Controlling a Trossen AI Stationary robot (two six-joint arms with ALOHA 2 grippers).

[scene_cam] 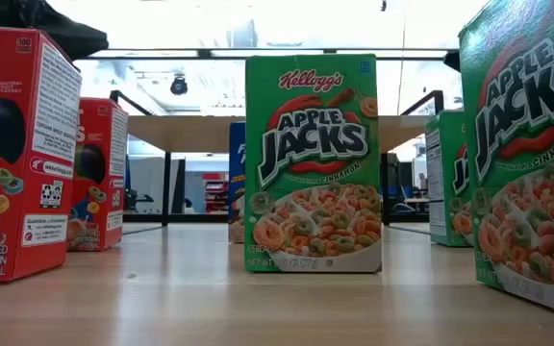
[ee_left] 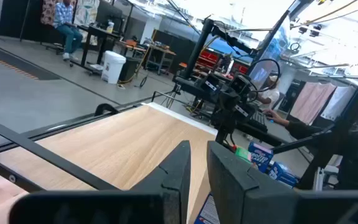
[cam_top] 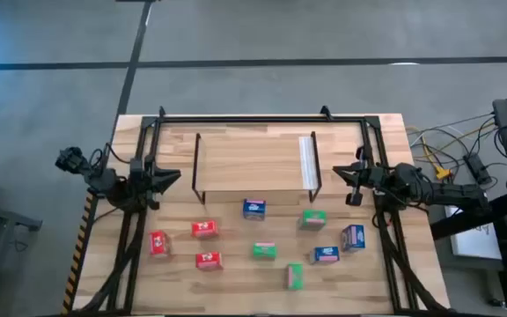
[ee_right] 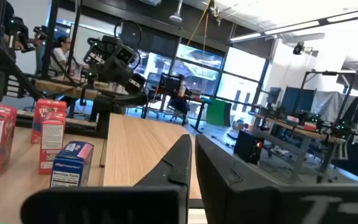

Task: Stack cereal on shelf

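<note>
Several small cereal boxes stand scattered on the table in front of the shelf (cam_top: 253, 163): three red (cam_top: 203, 229) at the left, three green (cam_top: 264, 251) in the middle, and three blue (cam_top: 326, 254) toward the right. The low view shows a green box (scene_cam: 311, 163) close up between red ones (scene_cam: 17, 154) and other green ones (scene_cam: 527, 163). My left gripper (cam_top: 176, 174) hovers at the shelf's left end, shut and holding nothing. My right gripper (cam_top: 341, 172) hovers at the shelf's right end, also shut with nothing in it. Each wrist view looks across the shelf's wooden top (ee_left: 123, 149) (ee_right: 142, 149).
A bigger black frame (cam_top: 262, 118) runs round the table's far edge and down both sides. A white strip (cam_top: 306, 158) lies on the shelf's right part. Bare wood shows at the table's near edge (cam_top: 236, 295). People sit at desks in the room beyond.
</note>
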